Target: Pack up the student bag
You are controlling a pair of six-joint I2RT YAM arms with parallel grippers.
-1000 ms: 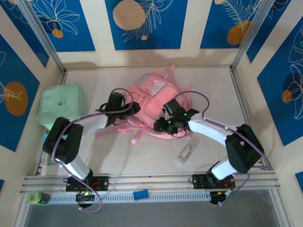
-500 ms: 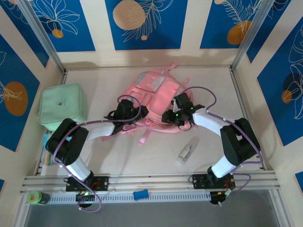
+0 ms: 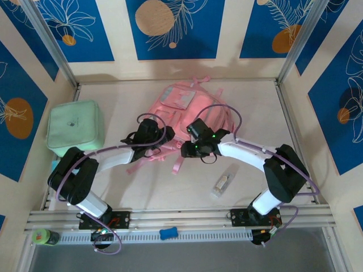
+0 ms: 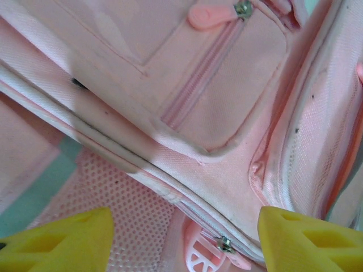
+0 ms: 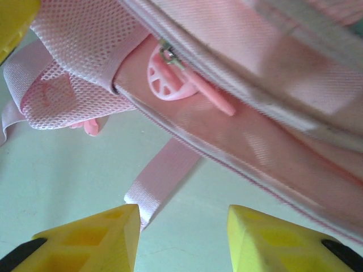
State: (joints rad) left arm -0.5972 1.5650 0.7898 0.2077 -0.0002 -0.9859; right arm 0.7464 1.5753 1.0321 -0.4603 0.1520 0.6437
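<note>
The pink student bag (image 3: pixel 180 110) lies flat in the middle of the table, straps trailing toward the near side. My left gripper (image 3: pixel 152 129) hovers at its left near edge, open; between its yellow fingers (image 4: pixel 62 241) show pink mesh and a zipper pull (image 4: pixel 226 245). My right gripper (image 3: pixel 190 148) is at the bag's near edge, open over bare table, beside a loose strap end (image 5: pixel 161 178). A round pink zipper tab (image 5: pixel 164 79) hangs from the bag's edge (image 5: pixel 244 136) above the right fingers (image 5: pixel 91 241).
A mint-green square soft case (image 3: pixel 75 126) sits at the left. A small clear packet (image 3: pixel 223 183) lies on the table right of centre, near the right arm. A green bottle (image 3: pixel 44 236) and a blue object (image 3: pixel 168 233) rest on the front rail.
The bag has shifted a little toward the back. My right gripper has stayed close to the bag's near edge. My left gripper has stayed at the left edge.
</note>
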